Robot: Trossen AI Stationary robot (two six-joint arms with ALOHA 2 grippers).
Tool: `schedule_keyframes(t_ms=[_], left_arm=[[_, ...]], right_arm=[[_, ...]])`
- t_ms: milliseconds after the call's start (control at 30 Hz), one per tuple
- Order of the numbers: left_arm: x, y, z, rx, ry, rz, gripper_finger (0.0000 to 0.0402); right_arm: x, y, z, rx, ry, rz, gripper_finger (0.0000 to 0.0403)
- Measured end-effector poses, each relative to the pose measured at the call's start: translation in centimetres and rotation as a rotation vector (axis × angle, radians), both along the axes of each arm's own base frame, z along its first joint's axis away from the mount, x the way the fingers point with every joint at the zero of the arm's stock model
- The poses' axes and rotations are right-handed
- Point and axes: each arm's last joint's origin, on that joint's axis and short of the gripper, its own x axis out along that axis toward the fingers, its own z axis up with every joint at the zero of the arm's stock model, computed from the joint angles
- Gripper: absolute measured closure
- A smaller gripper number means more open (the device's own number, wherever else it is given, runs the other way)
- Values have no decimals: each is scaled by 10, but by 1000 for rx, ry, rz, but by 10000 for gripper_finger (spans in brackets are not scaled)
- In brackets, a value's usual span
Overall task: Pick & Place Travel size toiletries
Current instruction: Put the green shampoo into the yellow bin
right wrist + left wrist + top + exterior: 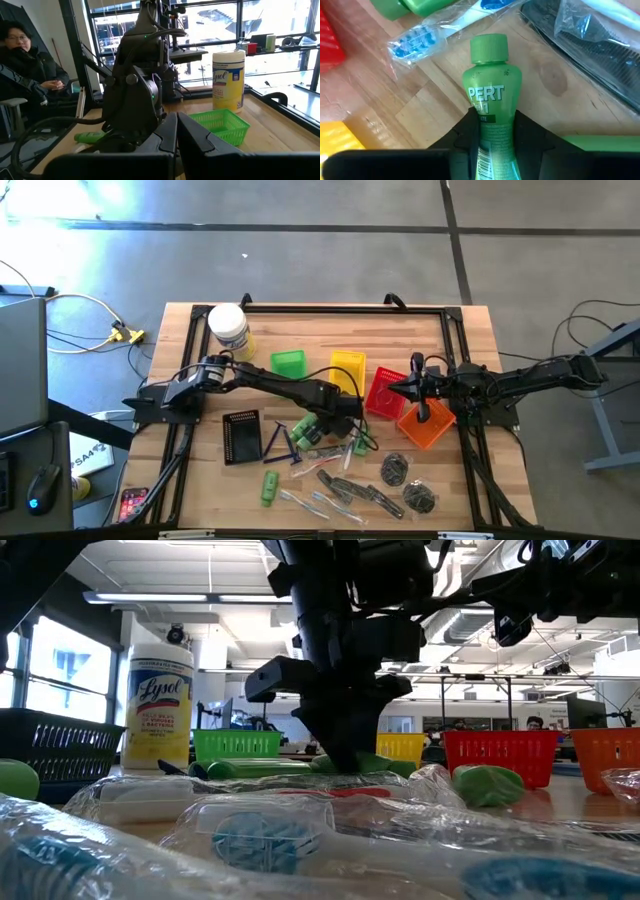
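A bright green "PERT" bottle (490,85) lies on its side on the wood, its cap (489,47) pointing away from my left gripper (494,117), which is shut on it. In the high view this is at mid-table (325,426), among blue razors (281,442), clear toothbrush packets (310,500), dark combs (350,486), round dark pouches (394,469) and other green bottles (269,486). My right gripper (420,386) hovers shut and empty (176,131) above the red basket (385,392) and the orange basket (428,426). My left gripper pinches the bottle's body (489,107) at its label, below the shoulder, one finger (469,127) on each side. The fingers come from above and lie along the bottle, cap end forward. The bottle lies level along the tabletop; whether it is lifted does not show.
A white Lysol jar (228,330) stands at the far left. Green (288,362) and yellow (348,366) baskets sit behind the pile, a black basket (242,436) to its left. A person (25,55) sits beyond the table. Bare wood lies far right and near left.
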Motion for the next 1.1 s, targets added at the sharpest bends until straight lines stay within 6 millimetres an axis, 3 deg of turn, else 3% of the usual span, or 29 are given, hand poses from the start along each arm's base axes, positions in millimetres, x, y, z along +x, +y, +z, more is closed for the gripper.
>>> schedule_keyframes(t_ms=[167,467,600,733,933,1100], left_arm=[[-4,0,11,-18,-6,48,321],[-16,9,78,-131,-192,213,321],[-15,34,112,-281,-354,424,321],[-11,67,128,-498,-454,765,321],[-15,113,116,-630,-373,1149,322],[-9,130,93,-664,-308,1300,322]], right_arm=[[0,0,0,1,0,0,398],[0,0,0,2,1,0,398],[0,0,0,3,1,0,398],[0,0,0,2,5,1,398],[0,0,0,3,6,0,398],[0,0,0,2,7,1,398]])
